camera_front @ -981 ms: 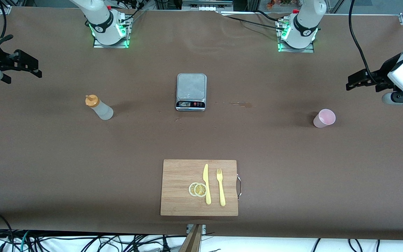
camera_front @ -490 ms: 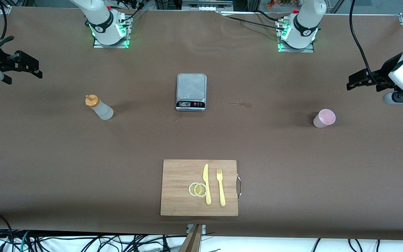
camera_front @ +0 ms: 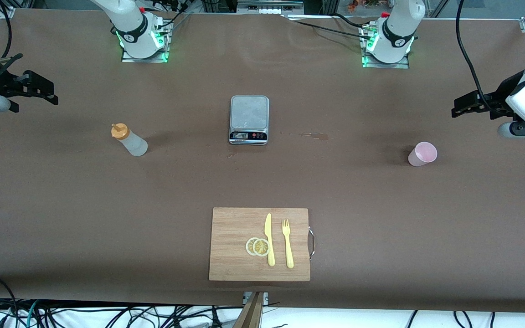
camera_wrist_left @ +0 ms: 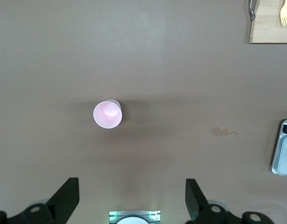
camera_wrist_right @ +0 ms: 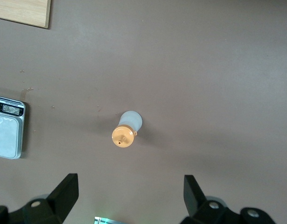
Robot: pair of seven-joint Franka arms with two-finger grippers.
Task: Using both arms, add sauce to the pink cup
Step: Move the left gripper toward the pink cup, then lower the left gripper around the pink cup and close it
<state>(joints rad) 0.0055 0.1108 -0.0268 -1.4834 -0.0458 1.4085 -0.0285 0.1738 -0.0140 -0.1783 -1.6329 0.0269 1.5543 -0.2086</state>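
Observation:
The sauce bottle [camera_front: 128,141], translucent with an orange nozzle cap, stands upright on the brown table toward the right arm's end; it also shows in the right wrist view [camera_wrist_right: 126,130]. The pale pink cup [camera_front: 422,153] stands upright and empty toward the left arm's end, and shows in the left wrist view [camera_wrist_left: 108,114]. My right gripper [camera_front: 48,91] hangs open and empty high over the table's end near the bottle [camera_wrist_right: 129,198]. My left gripper [camera_front: 458,107] hangs open and empty high over the table's end near the cup [camera_wrist_left: 131,198].
A grey kitchen scale [camera_front: 249,119] sits mid-table between bottle and cup. A wooden cutting board [camera_front: 230,246] nearer the front camera holds a yellow knife [camera_front: 269,239], a fork [camera_front: 287,243] and lemon slices [camera_front: 257,247]. A small stain [camera_front: 313,135] lies beside the scale.
Both grippers have shifted only slightly at the table's two ends. The bottle, cup and other things have not moved.

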